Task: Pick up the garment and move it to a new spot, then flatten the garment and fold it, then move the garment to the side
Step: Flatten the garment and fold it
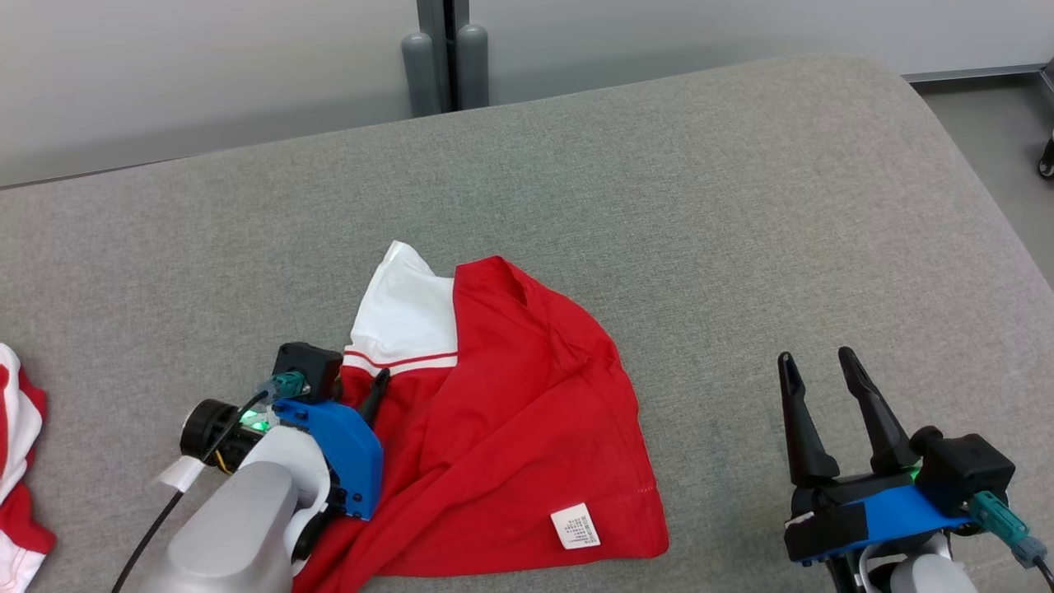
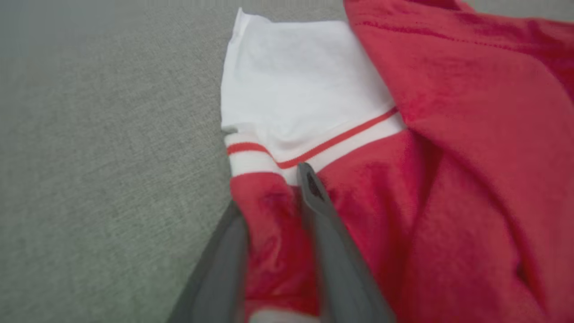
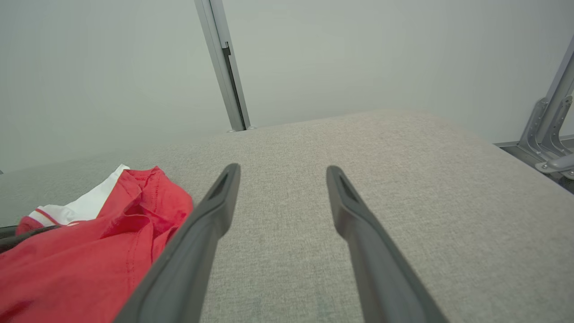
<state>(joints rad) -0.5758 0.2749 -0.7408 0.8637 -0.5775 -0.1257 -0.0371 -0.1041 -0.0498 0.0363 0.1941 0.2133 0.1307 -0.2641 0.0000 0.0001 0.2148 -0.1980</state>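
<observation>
1. Left gripper (image 2: 269, 193) sits low at the near left of the grey padded surface (image 1: 741, 206), its blue-cased wrist over the garment's near-left edge. In the left wrist view its two dark fingers (image 2: 332, 242) stand partly apart with a bunched red fold between them. One finger lies on top of the cloth, its tip at the striped band; the other runs along the cloth's outer edge. Whether they are pinching the fold or only straddling it, I cannot tell.
2. Right gripper (image 1: 817, 358) is at the near right, its jaws spread wide with nothing between them, over bare upholstery and well apart from the garment.
3. The garment (image 1: 510, 395) is a red shirt, lying crumpled and partly doubled over itself on the near-left part of the surface, between the two grippers and much closer to the left one.
4. A white care label (image 1: 575, 527) shows near its closest hem, which is stitched and slightly curved.
5. Farther back on its left side is a white panel (image 1: 403, 313), edged by a white band carrying a thin red stripe; a red flap overlaps the panel's right side.
6. At the far left edge of the head view lies a separate red-and-white cloth (image 1: 20, 461), apart from the garment.
7. Beyond the surface's far edge stands a pale wall (image 1: 206, 74) with a grey post (image 1: 445, 58).
</observation>
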